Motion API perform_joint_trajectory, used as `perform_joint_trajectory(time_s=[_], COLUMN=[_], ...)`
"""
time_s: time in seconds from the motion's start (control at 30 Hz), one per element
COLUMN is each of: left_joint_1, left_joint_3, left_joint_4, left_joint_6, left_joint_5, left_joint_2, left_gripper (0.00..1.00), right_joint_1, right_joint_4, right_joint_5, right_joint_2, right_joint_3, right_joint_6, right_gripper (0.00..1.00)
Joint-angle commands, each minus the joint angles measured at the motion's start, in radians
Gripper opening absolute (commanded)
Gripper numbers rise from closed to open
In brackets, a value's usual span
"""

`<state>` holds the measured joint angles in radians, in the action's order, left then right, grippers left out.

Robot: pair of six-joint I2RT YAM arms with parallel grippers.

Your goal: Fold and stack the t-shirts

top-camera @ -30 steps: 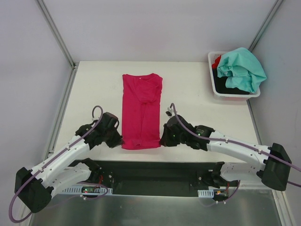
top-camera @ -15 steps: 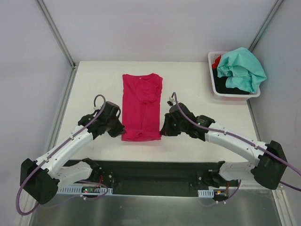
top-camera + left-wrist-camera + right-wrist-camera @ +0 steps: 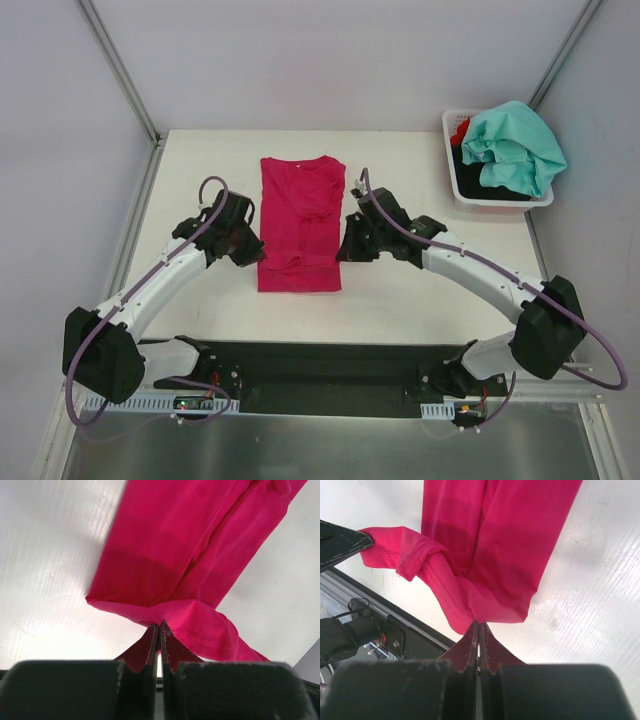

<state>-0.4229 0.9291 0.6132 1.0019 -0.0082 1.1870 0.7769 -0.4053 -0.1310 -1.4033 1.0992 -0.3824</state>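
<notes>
A white worktop [image 3: 420, 290] fills the space between pale grey walls, with both arm bases at its 6 o'clock edge. The pink shirt [image 3: 300, 200] lies near the middle as a narrow strip running from 12 to 6 o'clock, its sleeves tucked in and its collar at the 12 o'clock end.

The left hand [image 3: 256, 256] sits at the strip's 8 o'clock side, fingers pressed together on a pinch of pink cloth. The left wrist view shows the hem corner caught between the tips and raised off the surface. The right hand [image 3: 346, 250] sits at the 4 o'clock side, fingers likewise squeezed onto the opposite hem corner. In the right wrist view the stitched hem sags in a loose band from this grip across to the left hand's black fingers. The near part of the shirt is doubled over, with the fold along its 6 o'clock edge and the two held corners above the lower layer.

At the worktop's 2 o'clock corner stands a white basket [image 3: 449, 160]. A teal shirt [image 3: 515, 145] is heaped on top and spills over the rim. A red shirt [image 3: 460, 128] peeks out at the basket's 10 o'clock corner, and a black shirt [image 3: 472, 182] lies underneath.
</notes>
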Motion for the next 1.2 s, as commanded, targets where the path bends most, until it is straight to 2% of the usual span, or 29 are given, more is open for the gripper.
perform_joint_trajectory(time_s=[0.0,0.47,1.17], left_joint_1=[0.022,0.087,0.141], left_joint_3=[0.059,0.183,0.243], left_joint_4=[-0.047,-0.118,-0.174], left_joint_6=[-0.043,-0.08,-0.094], left_joint_5=[0.034,0.08,0.131], left_joint_2=[0.063,0.275,0.419], left_gripper=[0.0,0.0,0.0], right_joint_1=[-0.04,-0.134,-0.215], right_joint_4=[-0.007,0.008,-0.018], right_joint_5=[-0.053,-0.154,-0.219], right_joint_2=[-0.04,-0.226,-0.399], right_joint_3=[0.07,0.188,0.35], right_joint_6=[0.051,0.099,0.14], right_gripper=[0.01,0.01,0.02])
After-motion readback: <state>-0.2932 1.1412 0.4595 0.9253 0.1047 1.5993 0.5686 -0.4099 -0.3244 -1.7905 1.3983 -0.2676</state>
